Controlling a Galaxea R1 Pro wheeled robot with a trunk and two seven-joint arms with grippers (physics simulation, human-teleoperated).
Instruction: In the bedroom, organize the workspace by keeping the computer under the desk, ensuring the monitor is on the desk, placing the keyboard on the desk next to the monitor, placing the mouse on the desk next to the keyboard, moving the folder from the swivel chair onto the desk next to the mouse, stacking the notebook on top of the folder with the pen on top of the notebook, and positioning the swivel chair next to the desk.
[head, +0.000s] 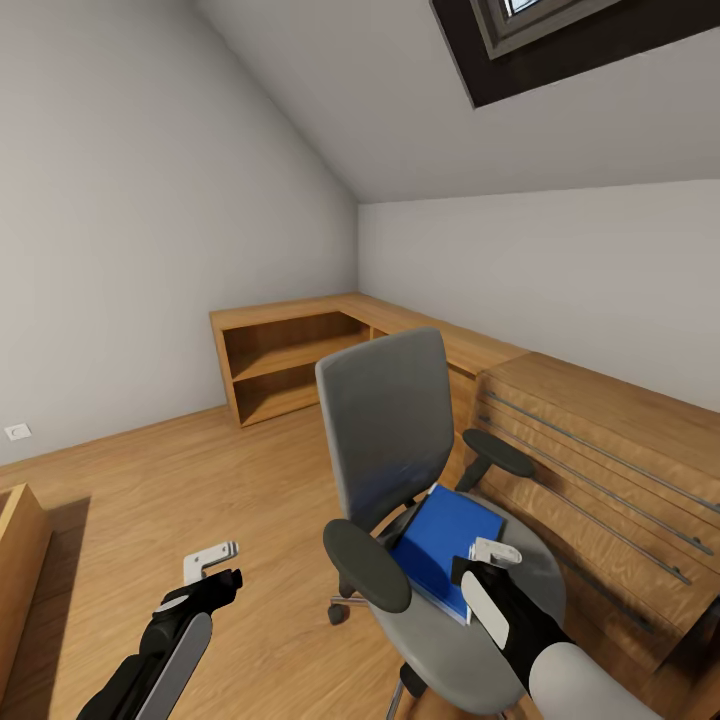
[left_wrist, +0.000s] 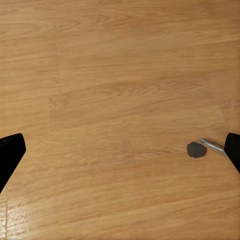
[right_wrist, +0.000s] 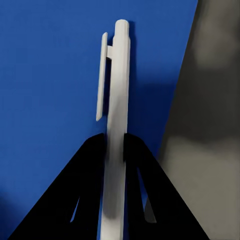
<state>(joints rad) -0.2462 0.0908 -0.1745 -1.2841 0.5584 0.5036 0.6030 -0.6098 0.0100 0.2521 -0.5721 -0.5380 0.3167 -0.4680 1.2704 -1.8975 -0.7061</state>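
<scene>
Right gripper (right_wrist: 116, 150) clamped on slim white clip pen (right_wrist: 116, 90), long axis toward 12 o'clock, directly over bright blue flat folder (head: 445, 545) on grey swivel chair (head: 385, 425). Left gripper (head: 212, 565) spread wide, farther off.

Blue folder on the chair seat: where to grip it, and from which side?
Take the folder by its front edge, which lies on the seat of the swivel chair, coming from above and the front. It lies flat in front of the backrest, between armrests. The right gripper is shut on the pen, so use the open left gripper.
</scene>
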